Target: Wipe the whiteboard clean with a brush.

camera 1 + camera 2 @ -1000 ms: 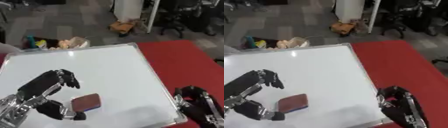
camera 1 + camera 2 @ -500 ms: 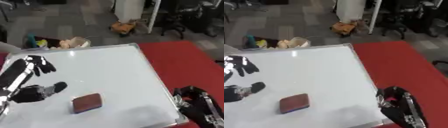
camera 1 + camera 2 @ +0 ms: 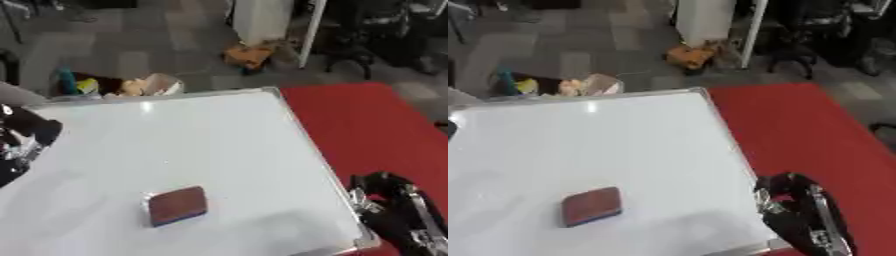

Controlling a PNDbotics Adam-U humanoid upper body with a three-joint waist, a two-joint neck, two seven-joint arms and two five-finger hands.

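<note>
Nearest the camera, the right hand (image 3: pixel 794 212) sits at the lower right, beside the board's (image 3: pixel 219 150) near right corner; whether it touches the frame I cannot tell. Its fingers look curled in on themselves around nothing, and it seems idle.

A little further in, the brush (image 3: pixel 177 205) lies flat on the board, reddish-brown top up with a blue edge showing along its lower side. It sits in the near half, left of centre, and no hand touches it.

At the left edge, level with the board's middle, the left hand (image 3: pixel 24 142) shows only in part, well apart from the brush. How its fingers are set cannot be told from what is visible.

The white surface looks free of marks, so I judge the wiping is either done or paused, with the brush set down. If more wiping is wanted, the next move calls for the left hand to come over the brush, close on its sides and press it flat to the board.

To the right of the board stands a red table (image 3: pixel 367 125), and beyond the far edge is grey floor with clutter.
</note>
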